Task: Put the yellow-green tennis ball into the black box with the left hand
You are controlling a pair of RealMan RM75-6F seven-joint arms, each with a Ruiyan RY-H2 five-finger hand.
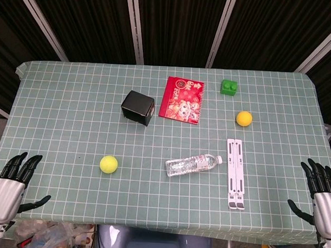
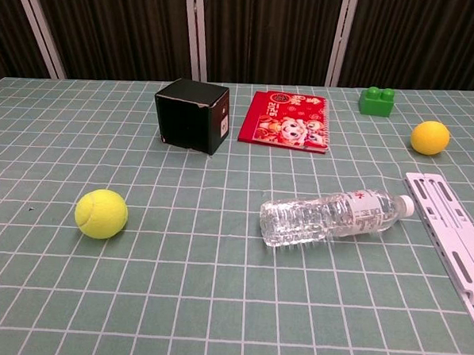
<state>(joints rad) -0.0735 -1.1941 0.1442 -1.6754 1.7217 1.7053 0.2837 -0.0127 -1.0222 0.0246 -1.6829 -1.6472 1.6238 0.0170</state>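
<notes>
The yellow-green tennis ball (image 1: 109, 164) (image 2: 101, 213) lies on the green checked table, left of centre near the front. The black box (image 1: 137, 107) (image 2: 192, 114) lies on its side further back, its opening facing the front left. My left hand (image 1: 16, 179) hovers at the front left corner, fingers spread and empty, well left of the ball. At the front right edge my right hand (image 1: 319, 186) is also spread and holds nothing. Neither hand shows in the chest view.
A clear water bottle (image 1: 191, 164) (image 2: 334, 217) lies at centre front. A white folding stand (image 1: 235, 172) (image 2: 453, 237) is to its right. A red booklet (image 1: 182, 99) (image 2: 287, 120), a green block (image 1: 229, 87) (image 2: 376, 100) and an orange ball (image 1: 244, 118) (image 2: 429, 137) sit further back.
</notes>
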